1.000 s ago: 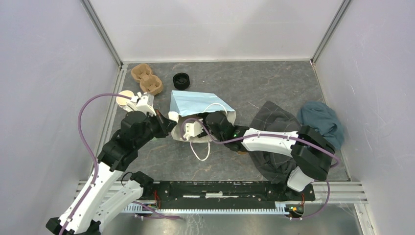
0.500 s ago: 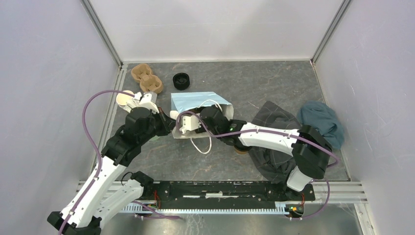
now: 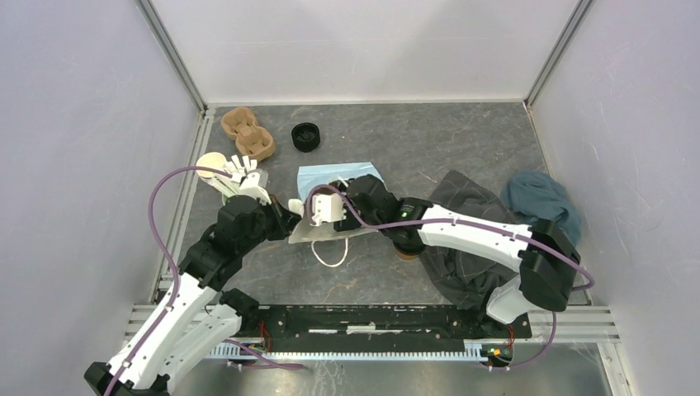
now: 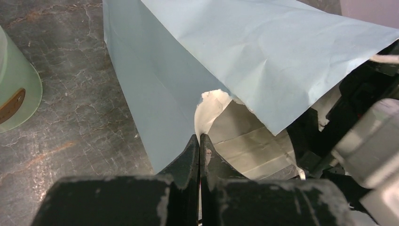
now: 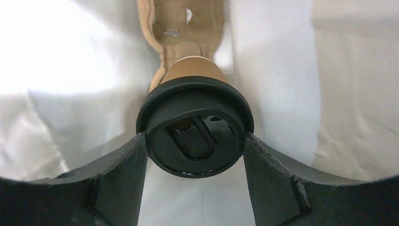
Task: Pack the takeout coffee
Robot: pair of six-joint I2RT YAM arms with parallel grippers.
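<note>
left claw (image 4: 200, 141) clenched on bag (image 4: 263, 56) rim, mouth held open. right claw (image 5: 195, 141) inside bag, grasping cup (image 5: 195, 73) at its lid (image 5: 188, 117), base toward carrier (image 5: 181, 23). risks: lid-only grip could pop lid or tip cup; rim pinch could tear, collapsing bag onto cup.

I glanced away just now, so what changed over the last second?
The blue paper bag shows less blue side, its far edge drawn nearer; both arms shifted with it. Left jaws still pinch its rim, right jaws still grip the coffee cup inside. Cardboard carrier and lids unmoved.
</note>
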